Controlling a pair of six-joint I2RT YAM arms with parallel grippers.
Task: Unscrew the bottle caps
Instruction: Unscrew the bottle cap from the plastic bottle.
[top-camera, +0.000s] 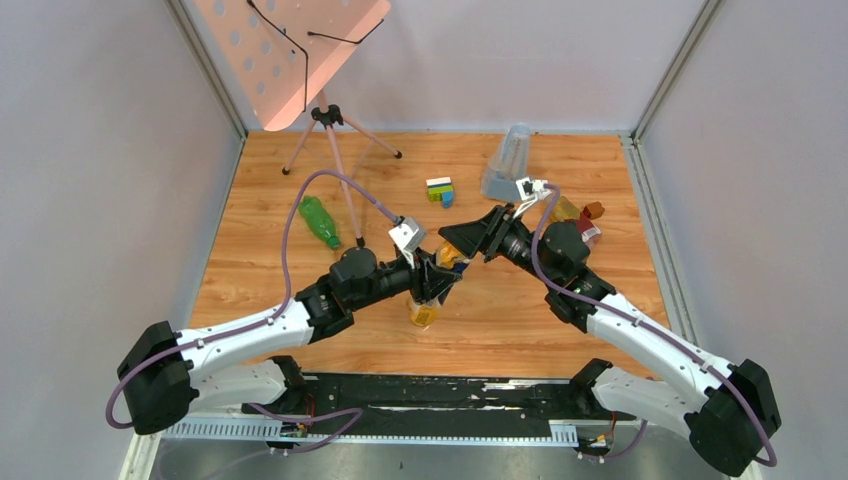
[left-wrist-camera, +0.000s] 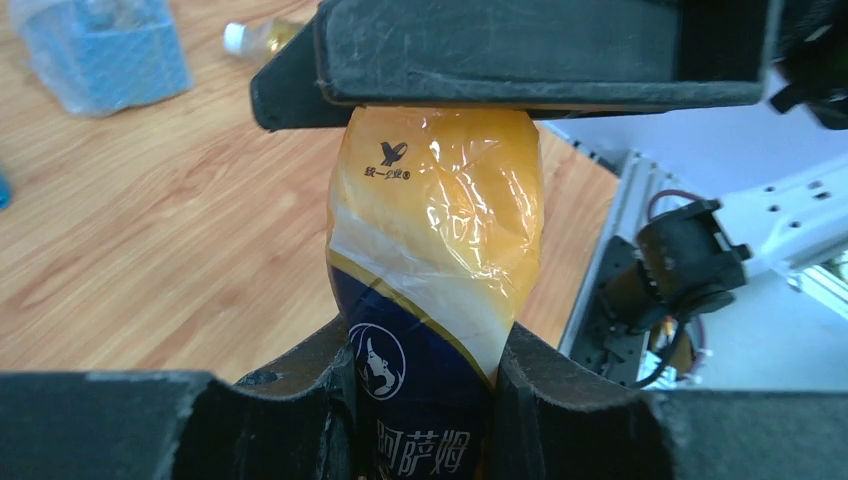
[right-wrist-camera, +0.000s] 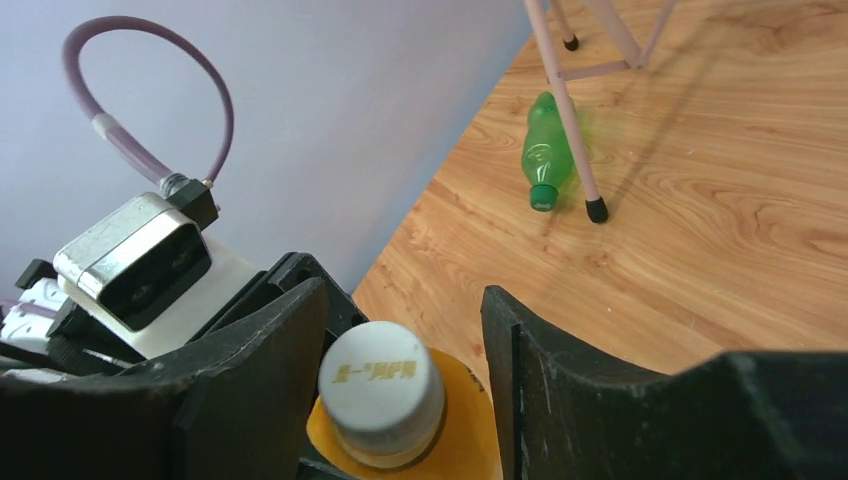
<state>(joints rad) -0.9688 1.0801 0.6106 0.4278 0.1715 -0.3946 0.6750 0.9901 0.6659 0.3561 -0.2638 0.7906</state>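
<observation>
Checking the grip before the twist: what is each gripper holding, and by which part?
Left gripper clamps the yellow-label amber bottle around its body. Right gripper holds nothing; jaws open around its white cap.

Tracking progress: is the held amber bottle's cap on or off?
On: the white cap sits atop the amber bottle, inside the open right claw.

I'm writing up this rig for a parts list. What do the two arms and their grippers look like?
The left arm and right arm have white shells with black joints and bases. A purple cable loops along each. The left gripper and right gripper have broad black fingers with notched, scuffed inner faces. A silver-white camera box sits on the wrist.
</observation>
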